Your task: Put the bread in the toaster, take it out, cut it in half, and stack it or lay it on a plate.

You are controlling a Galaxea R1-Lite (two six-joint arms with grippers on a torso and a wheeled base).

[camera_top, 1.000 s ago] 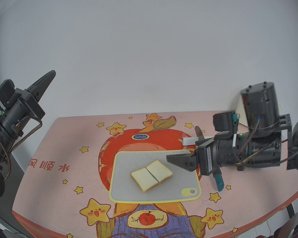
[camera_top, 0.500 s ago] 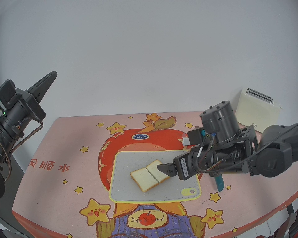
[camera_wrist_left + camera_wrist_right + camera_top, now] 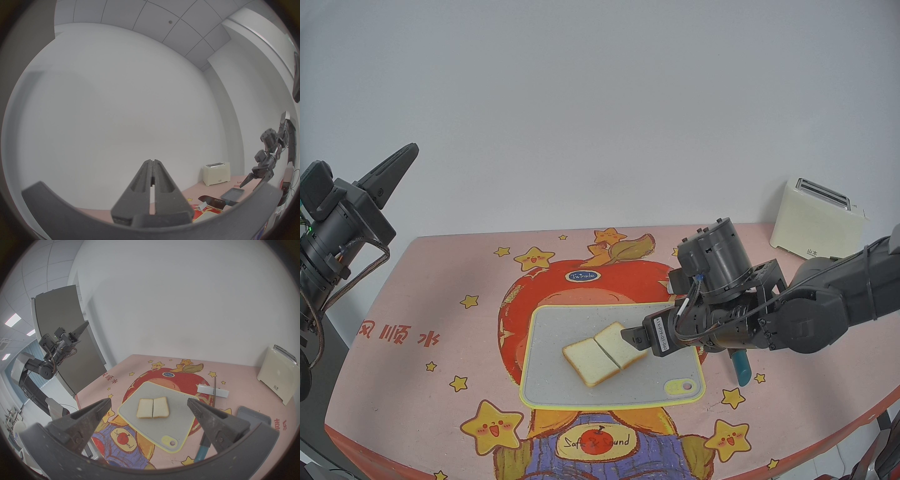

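Lying halved on the cutting board (image 3: 550, 382), the bread (image 3: 599, 358) looks pale.

In the head view the right arm (image 3: 800, 312) hides most of the knife (image 3: 742, 367), leaving only its teal handle end. It also covers nearly all of the white strip (image 3: 675, 285) and overlaps the right corner of the bread (image 3: 594, 361).

Right gripper (image 3: 148, 402) low, jaws spread wide; left gripper (image 3: 152, 162) raised, jaws closed
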